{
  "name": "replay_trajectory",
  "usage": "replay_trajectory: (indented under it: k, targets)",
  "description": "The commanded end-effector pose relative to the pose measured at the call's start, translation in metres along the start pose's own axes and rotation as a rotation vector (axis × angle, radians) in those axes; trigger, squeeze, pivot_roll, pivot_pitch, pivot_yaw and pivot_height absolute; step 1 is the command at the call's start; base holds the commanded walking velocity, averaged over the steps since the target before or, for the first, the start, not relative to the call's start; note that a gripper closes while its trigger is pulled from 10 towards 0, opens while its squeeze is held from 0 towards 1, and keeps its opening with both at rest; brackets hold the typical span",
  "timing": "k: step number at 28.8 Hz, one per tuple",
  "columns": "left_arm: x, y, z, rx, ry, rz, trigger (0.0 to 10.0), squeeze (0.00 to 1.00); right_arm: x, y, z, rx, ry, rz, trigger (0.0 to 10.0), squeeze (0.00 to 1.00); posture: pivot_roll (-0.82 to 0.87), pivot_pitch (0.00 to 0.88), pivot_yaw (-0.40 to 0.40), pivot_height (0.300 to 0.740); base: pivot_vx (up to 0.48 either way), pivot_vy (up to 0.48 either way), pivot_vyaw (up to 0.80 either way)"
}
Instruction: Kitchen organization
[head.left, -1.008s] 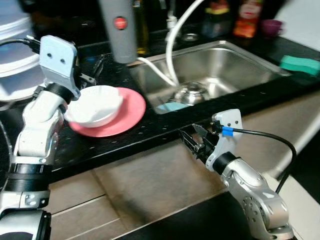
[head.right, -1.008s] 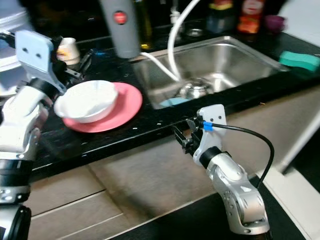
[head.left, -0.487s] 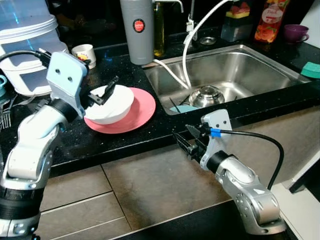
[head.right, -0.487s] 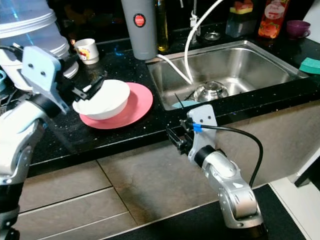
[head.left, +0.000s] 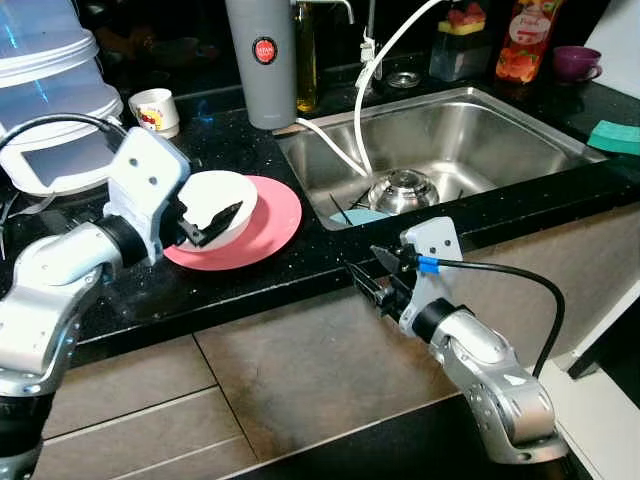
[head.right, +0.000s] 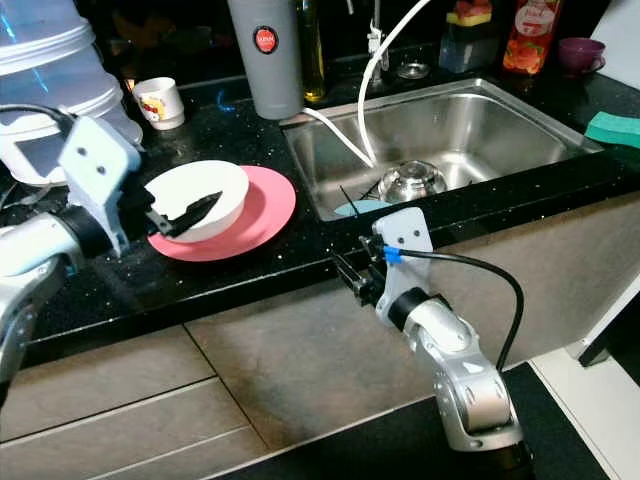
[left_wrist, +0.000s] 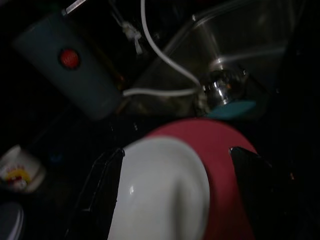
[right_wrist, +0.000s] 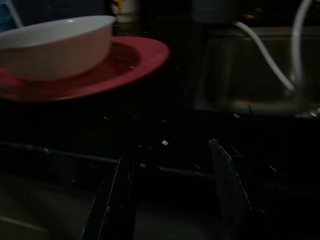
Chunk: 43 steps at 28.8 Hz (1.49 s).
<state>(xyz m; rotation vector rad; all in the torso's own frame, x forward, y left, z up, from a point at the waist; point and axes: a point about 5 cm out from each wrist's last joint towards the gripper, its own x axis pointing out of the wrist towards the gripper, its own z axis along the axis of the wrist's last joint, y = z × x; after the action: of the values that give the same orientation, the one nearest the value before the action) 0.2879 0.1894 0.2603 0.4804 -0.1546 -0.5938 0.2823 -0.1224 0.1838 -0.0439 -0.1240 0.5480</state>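
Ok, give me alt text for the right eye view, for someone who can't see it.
The left gripper reaches open-fingered over a white bowl sitting on a pink plate on a black counter. The right gripper hangs open at the counter's front edge, below a steel sink.

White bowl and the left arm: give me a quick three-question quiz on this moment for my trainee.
1. True or false: the white bowl sits on the pink plate.
2. Which gripper is at the bowl? A) left gripper B) right gripper
3. Fill in: the metal bowl lies upside down in the ____.

Key: 1 true; 2 A, its fingers open across the bowl, while the right gripper hangs in front of the counter edge, fingers apart; 3 sink.
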Motion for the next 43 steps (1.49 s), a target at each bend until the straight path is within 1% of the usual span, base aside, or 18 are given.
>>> replay_trajectory:
  k: [1,4,7,8,9,12,14,15,16,17,18,19,20,24,32,34,39,43]
  targets:
    - [-0.003,-0.001,-0.003,0.013,0.036,-0.021,10.0,0.00,0.001,0.003,-0.001,0.019,-0.018,0.015,10.0,0.00,0.06,0.000,0.060,0.740,0.000,0.000,0.79]
    - [-0.003,-0.004,-0.003,0.008,0.037,-0.030,10.0,0.00,0.001,0.001,-0.001,0.038,-0.024,0.007,10.0,0.00,0.06,0.000,0.055,0.740,0.000,0.000,0.26]
    - [-0.002,-0.011,-0.003,-0.012,0.037,-0.053,10.0,0.00,0.000,0.000,0.000,0.049,-0.030,0.002,10.0,0.00,0.06,0.000,0.055,0.740,0.000,0.000,0.00]
    - [-0.002,-0.017,-0.006,-0.022,0.043,-0.073,10.0,0.00,0.000,-0.001,0.001,0.073,-0.043,-0.001,10.0,0.00,0.06,0.000,0.055,0.740,0.000,0.000,0.00]
    - [-0.002,-0.019,-0.007,-0.024,0.048,-0.081,10.0,0.00,-0.001,-0.002,0.002,0.093,-0.055,0.001,10.0,0.00,0.06,0.000,0.055,0.740,0.000,0.000,0.00]
    - [-0.002,-0.021,-0.007,-0.031,0.051,-0.089,10.0,0.00,-0.003,-0.002,0.004,0.150,-0.094,0.026,10.0,0.00,0.06,0.000,0.054,0.740,0.000,0.000,0.00]
    - [-0.002,-0.020,-0.007,-0.031,0.052,-0.089,10.0,0.00,-0.003,-0.001,0.005,0.157,-0.101,0.034,10.0,0.00,0.06,0.000,0.054,0.740,0.000,0.000,0.00]
    - [-0.002,-0.020,-0.007,-0.034,0.051,-0.085,10.0,0.00,-0.006,0.001,0.007,0.180,-0.127,0.086,10.0,0.00,0.06,0.000,0.054,0.740,0.000,0.000,0.00]
    - [-0.002,-0.020,-0.007,-0.034,0.051,-0.085,10.0,0.00,-0.006,0.001,0.007,0.180,-0.127,0.086,10.0,0.00,0.06,0.000,0.054,0.740,0.000,0.000,0.00]
    - [-0.003,-0.020,-0.007,-0.034,0.053,-0.083,10.0,0.00,-0.008,0.004,0.008,0.196,-0.140,0.133,10.0,0.00,0.06,0.000,0.054,0.740,0.000,0.000,0.00]
    - [-0.003,-0.020,-0.009,-0.034,0.057,-0.081,10.0,0.00,-0.012,0.009,0.010,0.208,-0.156,0.217,10.0,0.00,0.06,0.000,0.054,0.740,0.000,0.000,0.00]
    - [-0.003,-0.021,-0.009,-0.033,0.061,-0.081,10.0,0.00,-0.013,0.013,0.011,0.206,-0.159,0.258,10.0,0.00,0.06,0.000,0.054,0.740,0.000,0.000,0.00]
    - [-0.003,-0.021,-0.009,-0.033,0.061,-0.081,10.0,0.00,-0.013,0.013,0.011,0.206,-0.159,0.258,10.0,0.00,0.06,0.000,0.054,0.740,0.000,0.000,0.00]
    - [-0.003,-0.018,-0.011,-0.024,0.071,-0.055,10.0,0.00,-0.019,0.026,0.014,0.212,-0.156,0.396,10.0,0.00,0.06,0.000,0.052,0.740,0.000,0.000,0.00]
    - [-0.005,-0.013,-0.018,-0.027,0.102,-0.044,10.0,0.00,-0.020,0.028,0.014,0.203,-0.148,0.427,10.0,0.00,0.06,0.000,0.048,0.740,0.000,0.000,0.00]
    - [-0.007,-0.012,-0.026,0.006,0.158,-0.044,10.0,0.00,-0.020,0.027,0.014,0.202,-0.146,0.433,10.0,0.00,0.06,0.000,0.046,0.740,0.000,0.000,0.00]
    - [-0.006,-0.006,-0.031,0.041,0.200,-0.025,10.0,0.00,-0.021,0.027,0.014,0.198,-0.141,0.435,10.0,0.00,0.05,0.000,0.046,0.740,0.000,0.000,0.00]
    - [-0.003,0.000,-0.033,0.097,0.247,-0.027,10.0,0.00,-0.022,0.027,0.015,0.184,-0.134,0.433,10.0,0.00,0.05,0.000,0.047,0.740,0.000,0.000,0.00]
